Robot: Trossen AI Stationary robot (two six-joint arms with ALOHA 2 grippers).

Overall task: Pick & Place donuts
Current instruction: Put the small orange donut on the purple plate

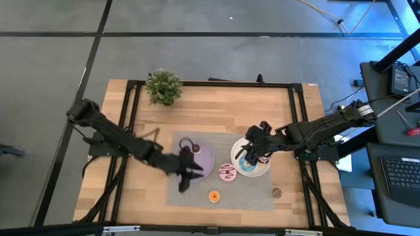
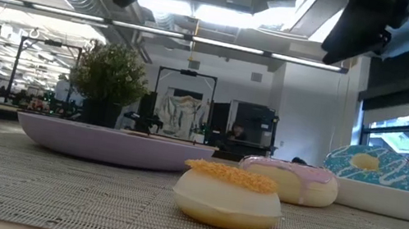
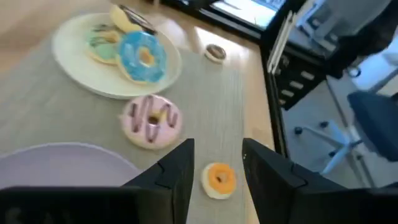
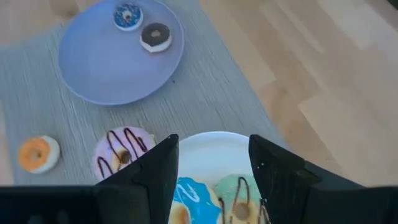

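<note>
My left gripper [image 1: 186, 176] [image 3: 217, 144] hangs open above the grey mat, just off the lilac plate's [image 1: 205, 157] near edge. An orange mini donut [image 3: 219, 179] [image 1: 214, 196] lies on the mat below it, toward the table's near edge. My right gripper [image 1: 250, 155] [image 4: 214, 142] is open above the white plate [image 1: 261, 172], which carries a blue donut [image 3: 143, 56], a green one [image 3: 101, 43] and a chocolate one [image 3: 130, 18]. A pink donut [image 1: 228, 172] lies on the mat between the plates. Two minis [image 4: 127, 15] [image 4: 155, 36] sit on the lilac plate. A brown mini [image 1: 276, 193] lies near the mat's right corner.
A potted plant [image 1: 163, 86] stands at the table's far edge. The grey mat [image 1: 249, 196] covers the near middle of the wooden table. A black frame rail [image 1: 298, 131] runs along the table's right side. Desks and equipment stand beyond the right edge.
</note>
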